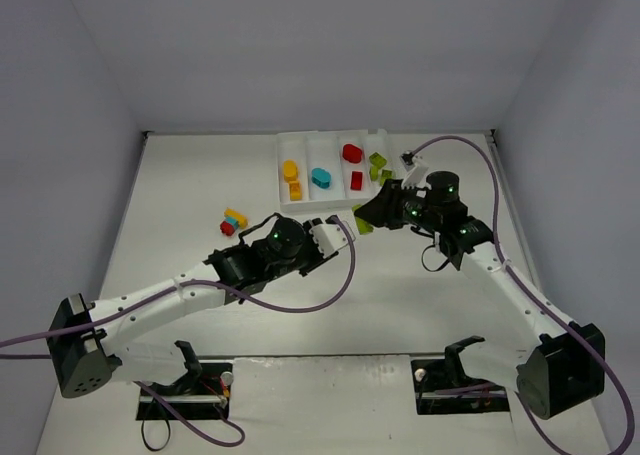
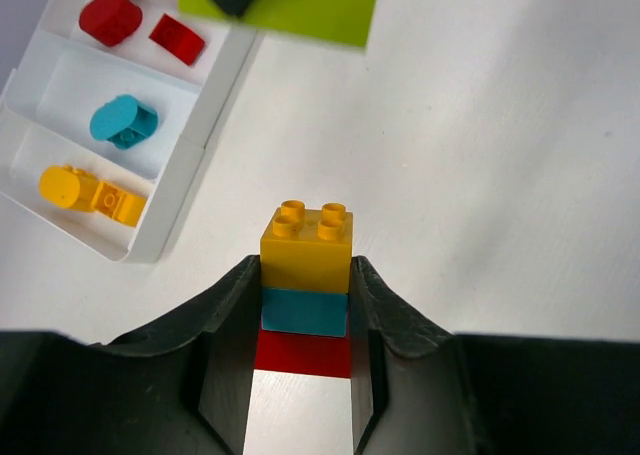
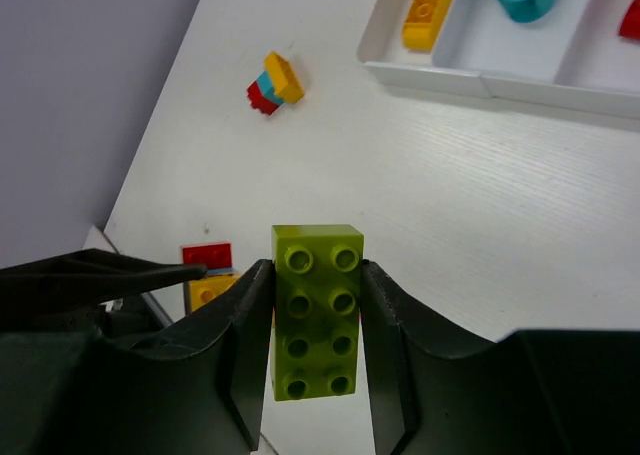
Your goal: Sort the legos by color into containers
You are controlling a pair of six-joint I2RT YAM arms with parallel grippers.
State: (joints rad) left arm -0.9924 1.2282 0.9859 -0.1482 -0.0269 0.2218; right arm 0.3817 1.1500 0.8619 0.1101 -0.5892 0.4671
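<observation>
- Counter: white; both claws hang over its middle, close together.
- Tray: just beyond R claw, 4 slots. Sorted bricks lie one colour per slot: yellow, cyan, red, green. Green slot is the end one, nearest R claw.
- L claw: clenched on a stack, yellow on cyan on red, w/ yellow end out past the tips.
- R claw: grasping green brick by its long sides, studs toward wrist cam, off the counter, just ahead of L claw.
- Step, I'd say: green brick to green slot. To do it well:
  - keep the grip firm
  - carry high enough to clear the tray wall
  - centre btw slot walls, lower, then release w/o clipping what lies there
- Loose stack: on counter, past L claw, well apart from R claw; prob. a later job.
</observation>
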